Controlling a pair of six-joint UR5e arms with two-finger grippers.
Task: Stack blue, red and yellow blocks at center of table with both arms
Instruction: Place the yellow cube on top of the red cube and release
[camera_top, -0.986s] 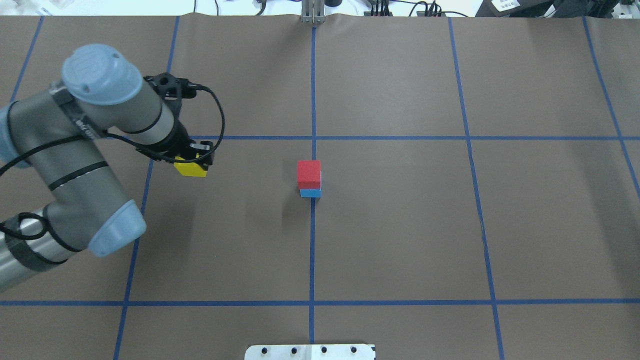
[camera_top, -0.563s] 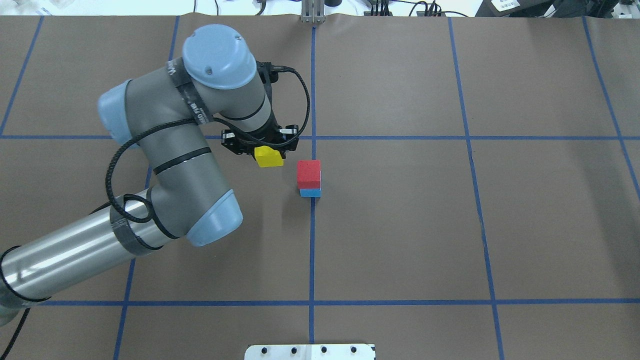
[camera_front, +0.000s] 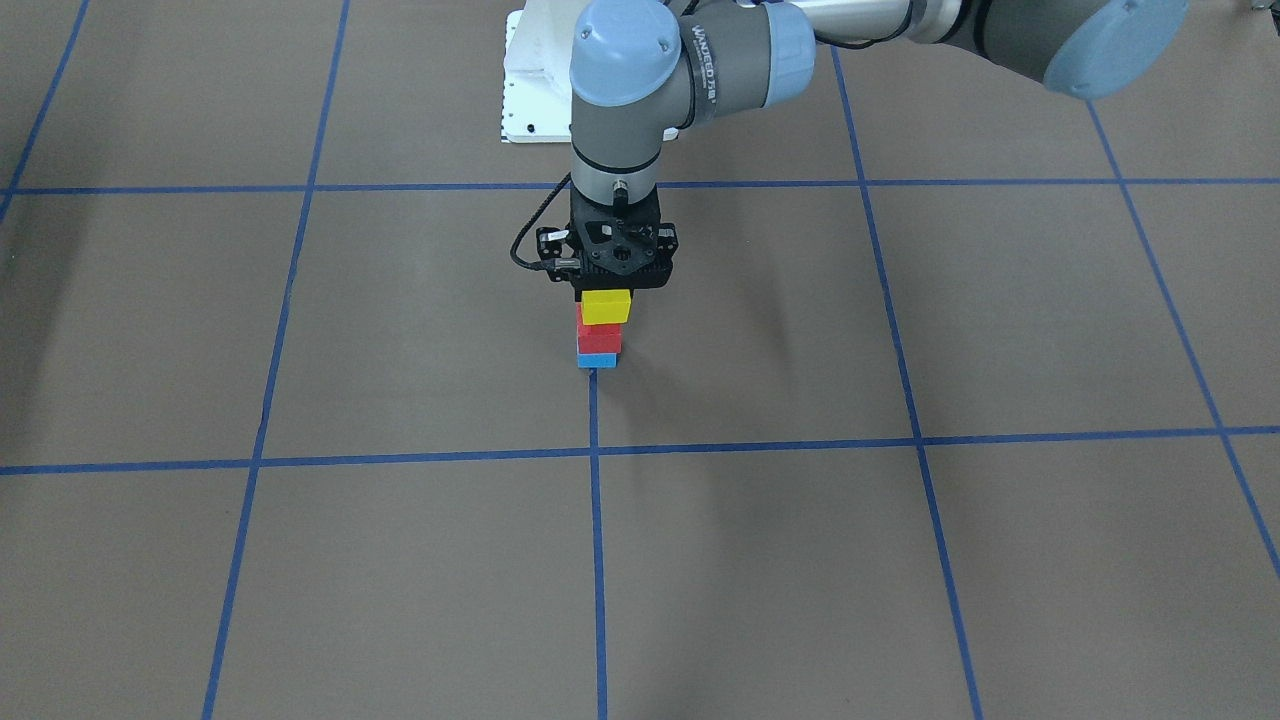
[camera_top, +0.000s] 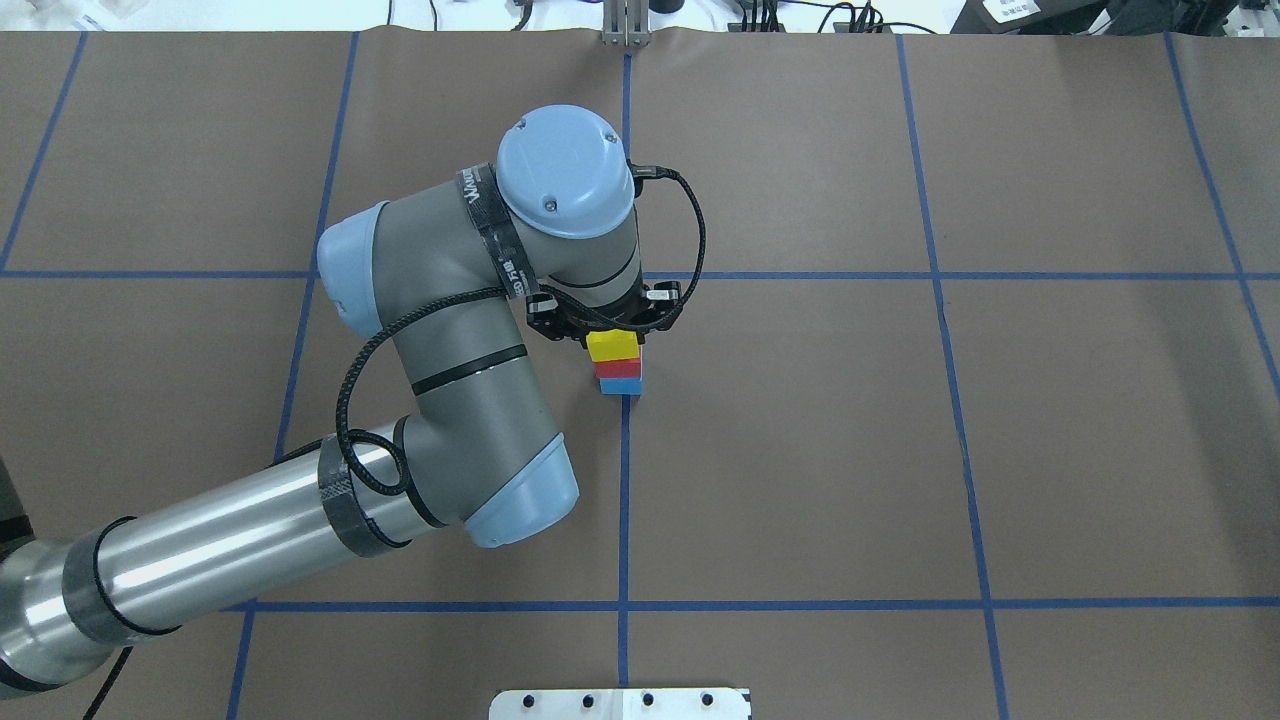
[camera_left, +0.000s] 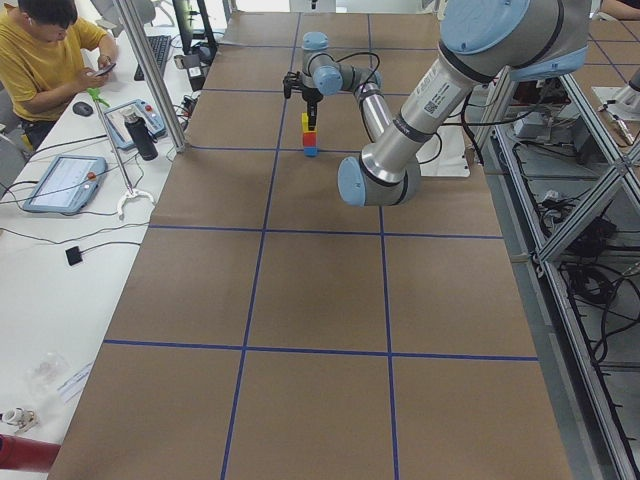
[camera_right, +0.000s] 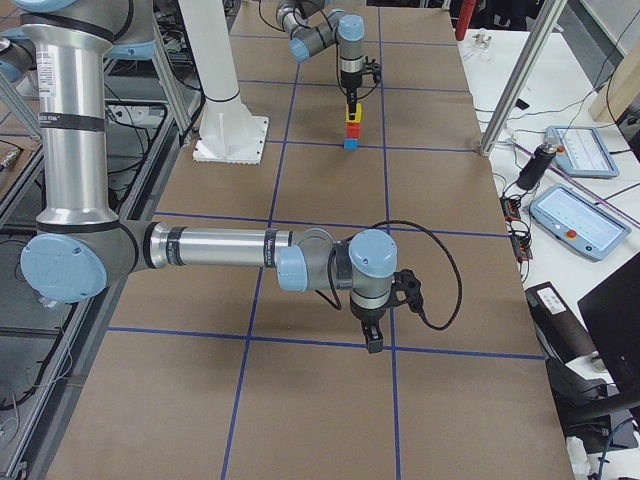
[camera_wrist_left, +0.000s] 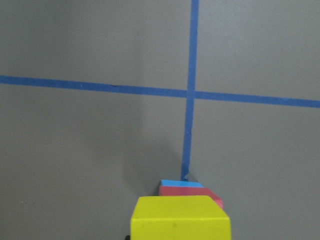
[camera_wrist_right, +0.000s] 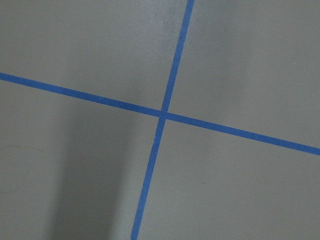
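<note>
Above the red block (camera_front: 598, 340), the left gripper (camera_front: 607, 297) clamps the yellow block (camera_front: 606, 308) by opposite sides — seemingly light, rigid.

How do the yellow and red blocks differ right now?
Grip: the yellow block is clamped in the left end effector; the red block is free of it.
Support: red rests on the blue block; yellow hangs over red, and I cannot tell whether they touch.
Alignment: in the front view, yellow appears slightly offset sideways from red.
Shared: similar-sized blocks over the centre tape line.
</note>
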